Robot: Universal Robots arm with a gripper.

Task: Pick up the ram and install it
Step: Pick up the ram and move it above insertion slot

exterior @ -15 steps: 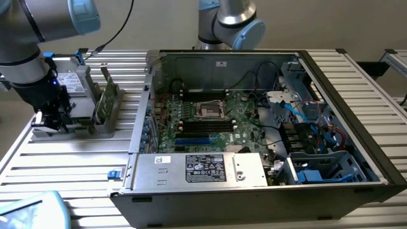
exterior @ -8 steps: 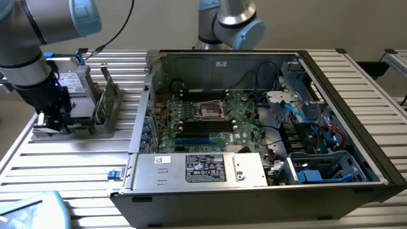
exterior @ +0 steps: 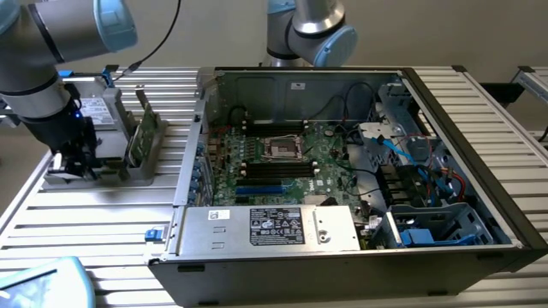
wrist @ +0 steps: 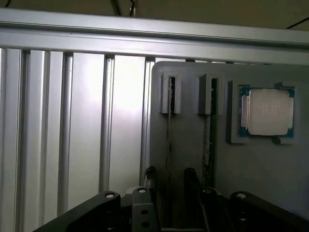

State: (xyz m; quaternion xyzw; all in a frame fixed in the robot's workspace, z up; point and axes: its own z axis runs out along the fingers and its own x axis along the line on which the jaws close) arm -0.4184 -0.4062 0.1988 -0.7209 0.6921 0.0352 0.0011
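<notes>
The fingers (wrist: pixel 189 178) of the gripper (wrist: pixel 170 175) stand partly spread, one on either side of the ram (wrist: pixel 169 140). A gap shows on both sides, so nothing is clasped. The ram stands on edge in a slot of the grey holder (wrist: pixel 270 174), seen from above as a thin pale line. A darker second stick (wrist: pixel 207 145) stands in the next slot, between the ram and the square silver chip (wrist: pixel 268 112). The holder lies on the desk (exterior: pixel 102 212), to the exterior view's left of the open computer case (exterior: pixel 342 160).
</notes>
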